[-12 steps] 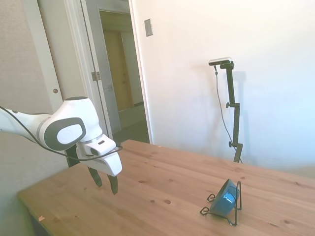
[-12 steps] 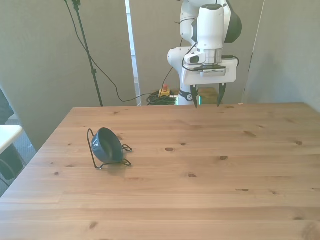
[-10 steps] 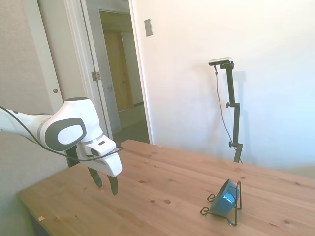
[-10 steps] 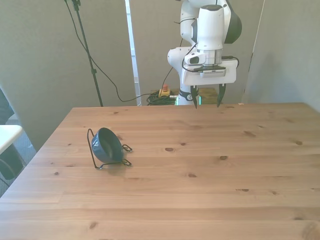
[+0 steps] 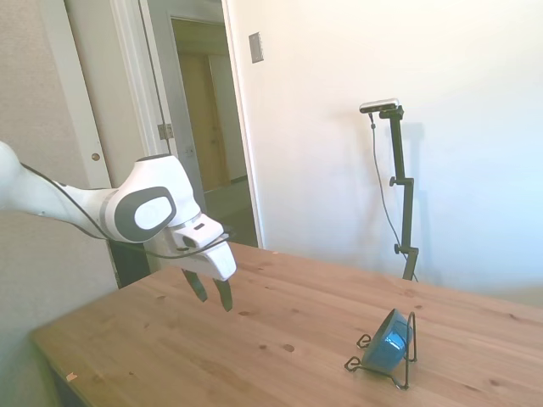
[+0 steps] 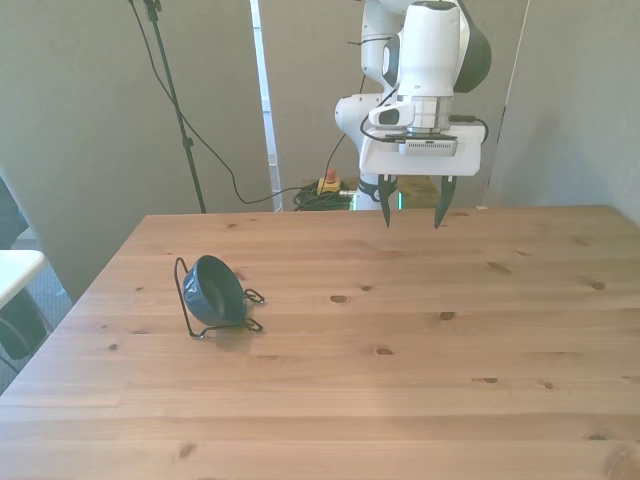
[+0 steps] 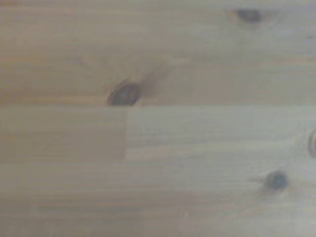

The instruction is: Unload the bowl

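Since the earlier pictures the arm has swung out over the tabletop [image 6: 420,400] and lifted a little, while the bowl and its stand have not shifted at all. Nearest in the front view is a broad stretch of bare pine planks with dark knots; the wrist view shows only such planks, blurred, with a knot under the camera. Further back, toward the front view's left, the bowl [image 6: 217,290] sits tipped on its side in a thin black wire stand [image 6: 186,300], its dark inside facing the front view's right and its back leaning against the upright loop; in the side view the bowl [image 5: 390,342] shows glossy blue with the stand [image 5: 410,348] around it. Farthest back, the claw [image 6: 411,211] hangs above the far part of the tabletop, well apart from the bowl, its two fingers spread wide and holding nothing; the side view shows the claw [image 5: 212,292] pointing down. The bowl looks like glazed ceramic: stiff, smooth, likely slippery and breakable if dropped, yet light enough. A pinch across the upper rim, one finger inside and one outside, seems the surest hold, lifting it clear of the wire.
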{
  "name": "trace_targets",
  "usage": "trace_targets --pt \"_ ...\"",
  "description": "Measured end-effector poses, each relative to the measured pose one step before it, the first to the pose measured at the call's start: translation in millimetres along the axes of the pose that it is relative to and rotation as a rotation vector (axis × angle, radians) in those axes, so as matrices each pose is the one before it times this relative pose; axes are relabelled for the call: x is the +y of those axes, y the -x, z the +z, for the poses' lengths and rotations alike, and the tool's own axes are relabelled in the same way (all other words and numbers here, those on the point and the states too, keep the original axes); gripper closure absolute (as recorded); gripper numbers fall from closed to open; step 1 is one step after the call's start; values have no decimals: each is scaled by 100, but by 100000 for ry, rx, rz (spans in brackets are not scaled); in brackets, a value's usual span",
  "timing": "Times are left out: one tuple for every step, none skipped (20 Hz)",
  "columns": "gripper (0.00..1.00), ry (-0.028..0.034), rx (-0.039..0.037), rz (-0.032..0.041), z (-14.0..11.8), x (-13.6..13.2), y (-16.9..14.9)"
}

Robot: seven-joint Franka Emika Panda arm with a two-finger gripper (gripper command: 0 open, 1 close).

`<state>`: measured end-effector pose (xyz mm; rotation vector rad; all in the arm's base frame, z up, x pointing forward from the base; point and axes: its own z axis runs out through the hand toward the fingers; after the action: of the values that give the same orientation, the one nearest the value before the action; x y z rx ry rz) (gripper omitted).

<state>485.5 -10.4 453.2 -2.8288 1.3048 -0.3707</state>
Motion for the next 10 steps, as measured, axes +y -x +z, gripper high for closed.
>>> trace_targets --pt "0 902 2241 536 13 -458 -1029" --pt "0 585 2353 692 -16 -411 -1177" --pt "0 609 1894 389 95 -353 -1207" --pt "0 745 1702 455 254 -239 -1324" --pt "0 775 1812 681 315 -170 -1358" --pt "0 1025 1545 847 487 -135 -1332" --pt "0 1218 1460 1012 579 -34 -1289" --pt "0 1420 1701 874 564 -11 -1168" --pt "0 1368 1517 784 555 -31 -971" --pt "0 1488 1565 1039 560 52 -865"
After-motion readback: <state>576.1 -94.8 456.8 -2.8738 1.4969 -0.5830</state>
